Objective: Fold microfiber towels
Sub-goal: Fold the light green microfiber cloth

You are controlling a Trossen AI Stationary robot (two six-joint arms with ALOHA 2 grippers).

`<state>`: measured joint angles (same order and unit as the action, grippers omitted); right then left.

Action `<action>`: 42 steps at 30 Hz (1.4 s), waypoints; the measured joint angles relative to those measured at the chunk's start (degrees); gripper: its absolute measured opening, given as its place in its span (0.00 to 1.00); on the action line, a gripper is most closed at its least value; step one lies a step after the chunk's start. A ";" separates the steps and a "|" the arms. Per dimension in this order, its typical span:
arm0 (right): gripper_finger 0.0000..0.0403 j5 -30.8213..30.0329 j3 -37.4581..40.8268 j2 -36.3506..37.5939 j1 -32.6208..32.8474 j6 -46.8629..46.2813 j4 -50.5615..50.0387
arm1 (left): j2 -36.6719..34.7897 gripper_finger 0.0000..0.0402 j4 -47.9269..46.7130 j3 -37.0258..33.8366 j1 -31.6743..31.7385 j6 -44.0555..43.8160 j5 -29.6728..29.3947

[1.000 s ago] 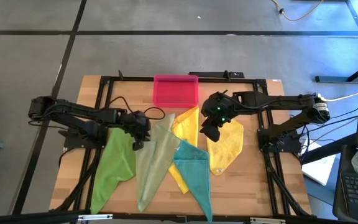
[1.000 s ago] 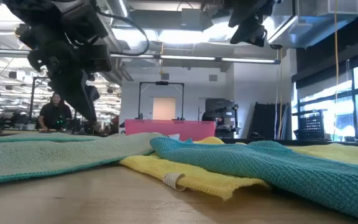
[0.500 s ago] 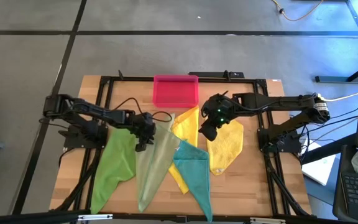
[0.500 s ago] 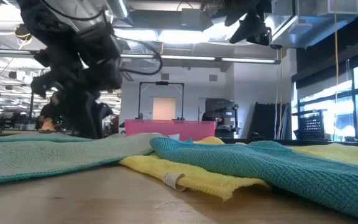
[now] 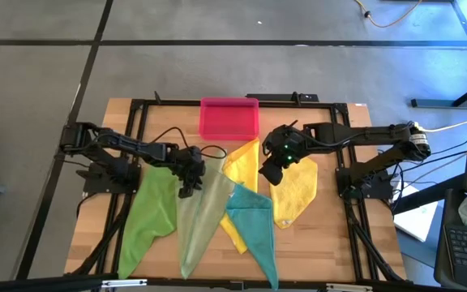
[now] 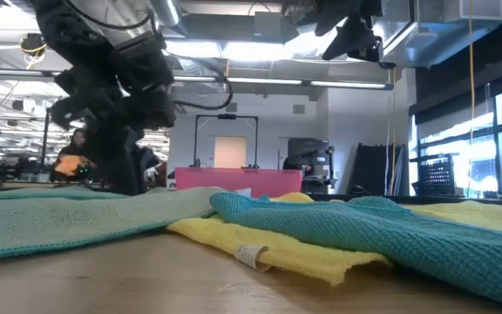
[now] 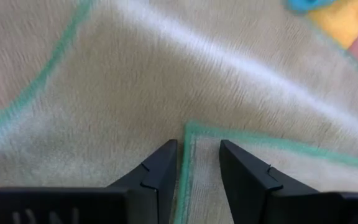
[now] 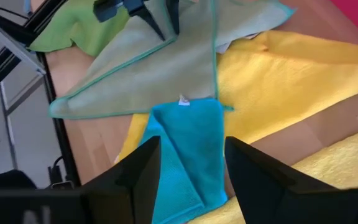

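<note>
Five microfiber towels lie spread and overlapping on the wooden table: bright green [image 5: 152, 215], pale olive [image 5: 201, 211], teal [image 5: 254, 223], and two yellow ones [image 5: 243, 162] [image 5: 297, 191]. My left gripper [image 5: 189, 188] is low over the pale olive towel's far part and open. In its wrist view, its fingers [image 7: 163, 168] stand on either side of a green-hemmed corner [image 7: 194, 130] of that towel. My right gripper [image 5: 270, 176] hangs open, high above the teal towel [image 8: 188, 149] and the yellow ones, with nothing between its fingers. My left gripper comes slanting down at the pale olive towel's hemmed corner [image 7: 190, 155], and the hem runs between its open fingers. I cannot tell whether the fingertips touch the cloth.
A pink rectangular tray [image 5: 229, 118] stands at the table's far edge, behind the towels. A black frame [image 5: 136, 105] runs around the work area. Bare wood shows at the near left and near right corners.
My left gripper has sunk toward the pale olive towel and shifted a little toward the table's right edge as its arm stretched out. It now sits just above the cloth. The towels lie as they did.
</note>
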<state>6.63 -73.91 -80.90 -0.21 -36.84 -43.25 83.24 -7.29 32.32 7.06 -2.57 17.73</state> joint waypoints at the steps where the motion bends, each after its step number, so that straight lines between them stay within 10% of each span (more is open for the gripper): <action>1: 0.45 -0.50 0.00 0.00 0.00 0.51 0.04 | 0.01 0.29 0.06 0.36 -0.01 -0.05 -0.01; 25: 0.45 -0.61 0.00 0.00 -0.02 5.93 0.15 | 0.00 0.26 -8.02 0.65 -4.46 -4.65 0.19; 42: 0.45 -1.20 0.00 0.00 -0.04 7.63 0.07 | 0.00 0.01 -18.45 7.51 -6.12 -4.67 -0.98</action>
<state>5.43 -73.91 -80.90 -0.25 -29.21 -43.18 83.24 -25.74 39.83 0.94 -7.24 16.74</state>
